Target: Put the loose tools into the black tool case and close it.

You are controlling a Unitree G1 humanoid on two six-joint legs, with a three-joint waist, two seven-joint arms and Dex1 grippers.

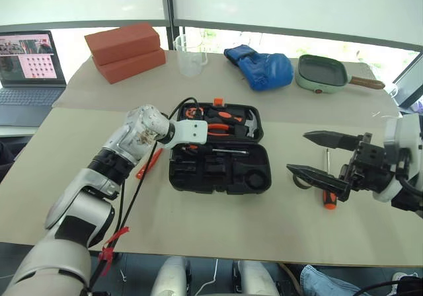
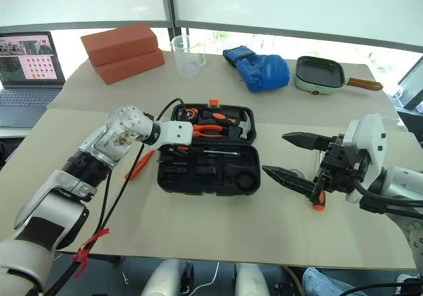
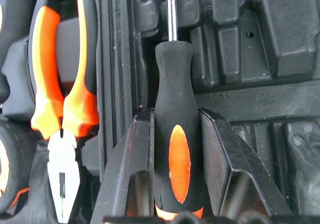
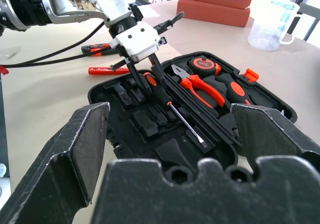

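The left tool (image 4: 145, 76) pinches the black-and-orange handle of a screwdriver (image 3: 175, 134) over the open black tool case (image 1: 218, 167), its shaft lying along the hinge ridge (pliers (image 3: 62, 114) sit in the lid half). The right tool (image 1: 317, 156) hangs spread wide, empty, beside the case. A second screwdriver (image 1: 328, 193) lies on the table (image 1: 218, 226) beneath it.

Matt black moulded-plastic tool case (image 4: 250, 101) (glossy steel shaft on the rubbery-handled screwdriver (image 3: 177, 134)).
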